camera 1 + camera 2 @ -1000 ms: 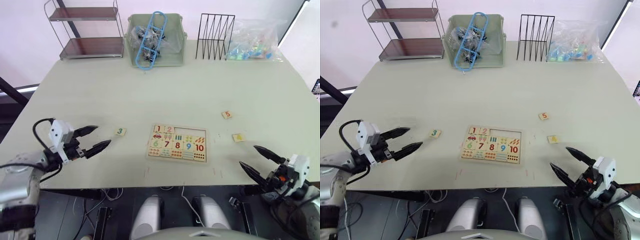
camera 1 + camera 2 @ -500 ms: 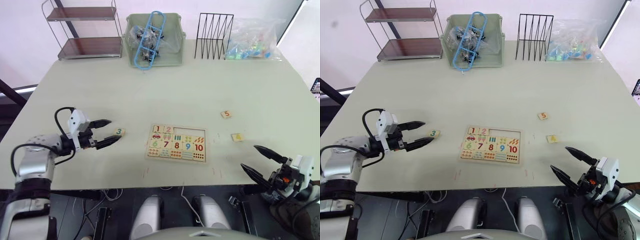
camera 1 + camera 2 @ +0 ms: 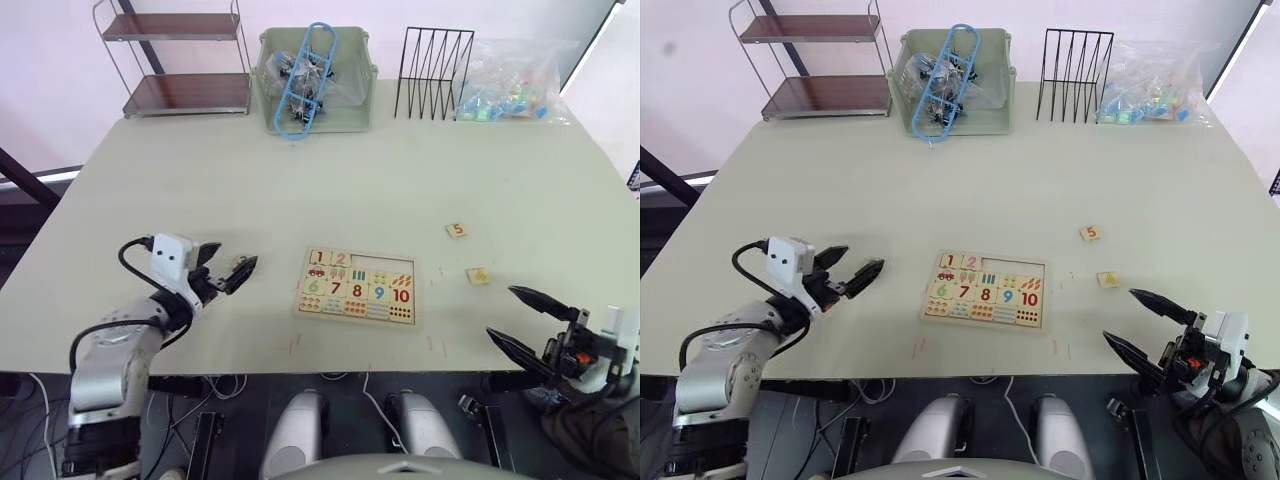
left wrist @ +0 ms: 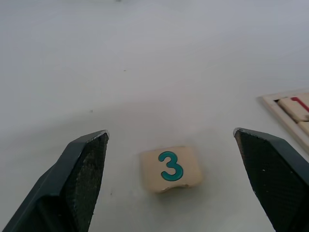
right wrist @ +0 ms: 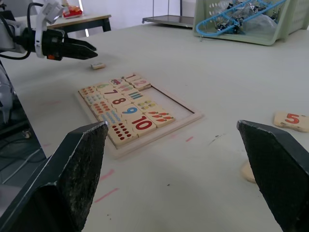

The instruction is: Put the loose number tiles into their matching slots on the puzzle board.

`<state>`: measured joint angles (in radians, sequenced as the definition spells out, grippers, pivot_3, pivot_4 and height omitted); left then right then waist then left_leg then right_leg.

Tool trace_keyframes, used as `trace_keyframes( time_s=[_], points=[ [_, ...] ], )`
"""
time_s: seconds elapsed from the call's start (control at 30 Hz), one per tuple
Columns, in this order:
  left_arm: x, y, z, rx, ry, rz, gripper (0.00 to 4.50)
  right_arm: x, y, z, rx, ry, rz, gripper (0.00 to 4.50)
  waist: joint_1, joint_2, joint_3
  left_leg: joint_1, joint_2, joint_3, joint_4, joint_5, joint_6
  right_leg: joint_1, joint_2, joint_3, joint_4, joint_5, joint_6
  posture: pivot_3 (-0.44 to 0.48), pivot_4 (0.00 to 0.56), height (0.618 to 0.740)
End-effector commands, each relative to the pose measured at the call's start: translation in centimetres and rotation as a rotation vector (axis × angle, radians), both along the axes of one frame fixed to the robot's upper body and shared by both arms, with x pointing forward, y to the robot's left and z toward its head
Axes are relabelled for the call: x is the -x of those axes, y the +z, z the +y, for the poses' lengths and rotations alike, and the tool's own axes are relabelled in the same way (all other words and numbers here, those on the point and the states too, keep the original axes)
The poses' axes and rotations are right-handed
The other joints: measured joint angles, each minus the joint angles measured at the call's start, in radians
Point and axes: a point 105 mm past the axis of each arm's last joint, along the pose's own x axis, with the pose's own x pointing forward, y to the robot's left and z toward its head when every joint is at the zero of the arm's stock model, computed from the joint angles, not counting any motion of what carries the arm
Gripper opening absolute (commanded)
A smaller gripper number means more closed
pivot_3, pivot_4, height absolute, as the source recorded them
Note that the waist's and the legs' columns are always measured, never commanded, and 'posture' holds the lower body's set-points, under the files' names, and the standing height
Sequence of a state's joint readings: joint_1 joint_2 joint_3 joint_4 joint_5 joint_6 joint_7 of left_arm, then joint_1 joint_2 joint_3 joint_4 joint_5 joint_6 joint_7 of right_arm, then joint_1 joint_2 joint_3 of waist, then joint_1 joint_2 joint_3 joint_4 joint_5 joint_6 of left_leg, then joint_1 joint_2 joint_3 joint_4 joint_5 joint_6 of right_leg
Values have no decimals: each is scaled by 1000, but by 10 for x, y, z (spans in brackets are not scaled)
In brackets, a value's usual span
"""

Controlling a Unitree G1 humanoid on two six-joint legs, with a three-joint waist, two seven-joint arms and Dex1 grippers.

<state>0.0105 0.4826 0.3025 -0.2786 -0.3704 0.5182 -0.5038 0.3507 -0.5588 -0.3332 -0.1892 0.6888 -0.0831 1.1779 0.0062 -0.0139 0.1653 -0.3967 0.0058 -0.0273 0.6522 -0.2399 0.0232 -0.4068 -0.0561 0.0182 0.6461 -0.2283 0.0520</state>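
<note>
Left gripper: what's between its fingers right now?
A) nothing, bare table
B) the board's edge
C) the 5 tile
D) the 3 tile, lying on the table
D: the left wrist view shows the 3 tile flat on the table between the open fingers of the left gripper, not yet gripped.

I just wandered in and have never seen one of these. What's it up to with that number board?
It is filling a wooden puzzle board with number tiles. The left gripper is open around the 3 tile, which lies on the table left of the board. Tiles 1 and 2 already sit in the board's top row, with empty slots beside them. The 5 tile and another tile lie loose to the board's right. The right gripper is open near the table's front edge, holding nothing.
</note>
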Motion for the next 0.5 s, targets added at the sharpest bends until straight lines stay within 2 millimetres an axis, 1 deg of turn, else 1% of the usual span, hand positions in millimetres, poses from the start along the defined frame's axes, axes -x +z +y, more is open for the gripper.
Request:
trace_keyframes(
  time_s=[0.03,0.13,0.3,0.4,0.5],
  points=[
    [0,0,-6,-7,80,-1,4399,1,7,-5,1,10,-30,4500,4,0,0,0,0,0,0,0,0,0,0,0,0,0,0,0,150,740],
    [0,-9,-5,-51,117,37,4399,2,6,-5,-2,28,-25,4500,5,0,0,0,0,0,0,0,0,0,1,0,0,0,0,0,150,740],
    [-1,-15,-1,-73,152,70,4399,3,7,-6,-6,45,-20,4500,6,0,0,0,0,0,0,0,0,0,1,0,0,-1,-2,0,150,740],
    [0,-21,-6,-73,138,93,4399,3,7,-6,-5,54,-13,4500,6,0,0,0,0,0,0,0,0,0,1,0,0,-1,-2,0,150,740],
    [-1,-24,-15,-98,105,100,4399,3,7,-6,-4,60,-13,4500,6,1,-1,0,0,1,0,0,0,0,1,0,0,-1,-2,0,150,740]
  ],
)
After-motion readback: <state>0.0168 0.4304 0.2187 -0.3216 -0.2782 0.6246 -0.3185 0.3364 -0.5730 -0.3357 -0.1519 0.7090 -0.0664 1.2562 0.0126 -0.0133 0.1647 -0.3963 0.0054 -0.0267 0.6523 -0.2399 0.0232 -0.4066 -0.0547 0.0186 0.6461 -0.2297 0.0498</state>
